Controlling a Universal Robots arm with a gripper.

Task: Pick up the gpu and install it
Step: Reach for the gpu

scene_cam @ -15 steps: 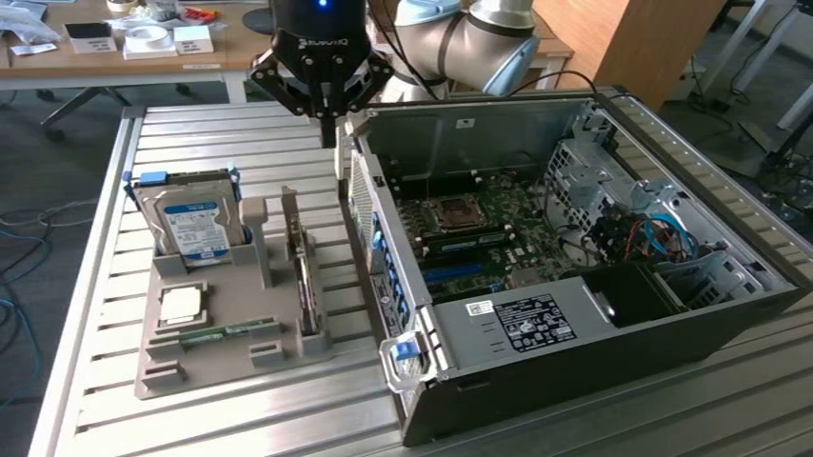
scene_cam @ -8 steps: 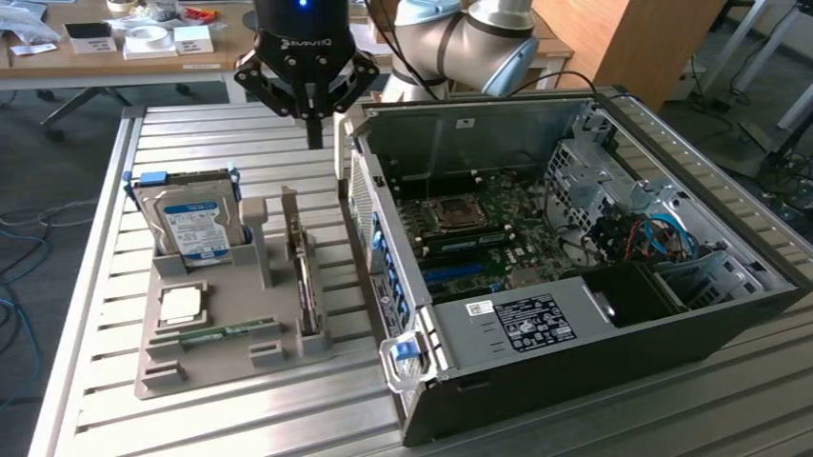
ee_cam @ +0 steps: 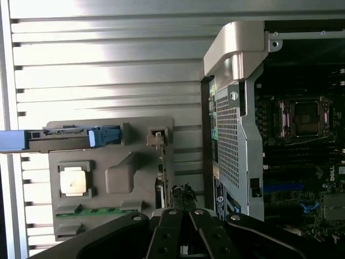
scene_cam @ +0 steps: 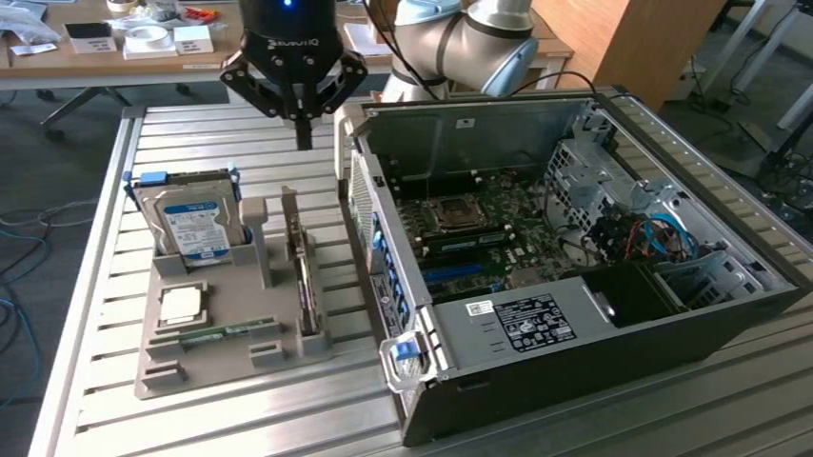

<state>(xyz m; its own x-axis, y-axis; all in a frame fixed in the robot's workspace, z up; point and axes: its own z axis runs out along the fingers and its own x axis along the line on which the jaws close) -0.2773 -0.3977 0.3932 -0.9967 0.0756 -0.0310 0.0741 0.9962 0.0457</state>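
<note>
Your pincer (scene_cam: 304, 141) hangs pressed together and empty above the bench (scene_cam: 190, 133). You see the gpu (scene_cam: 305, 276) standing on edge in the grey holder (scene_cam: 197, 379), with the hard drive (scene_cam: 193, 224), CPU (scene_cam: 182, 305) and RAM stick (scene_cam: 228, 333) alongside.

Brand lettering "ROBOTIQ", pale on black and seen upright, on the body of the gripper (scene_cam: 304, 143). Blue-and-white label on the hard drive (scene_cam: 193, 228), with printed lines too small to read. Black rating label with a white border on the power supply (scene_cam: 534, 322) inside the case (scene_cam: 610, 381), carrying rows of print and symbols, none legible. Small white sticker (scene_cam: 479, 307) with dark marks just beside that label, unreadable. Pale rotated lettering at the edge of the motherboard (ee_cam: 302, 162) in the wrist view, not legible.
</note>
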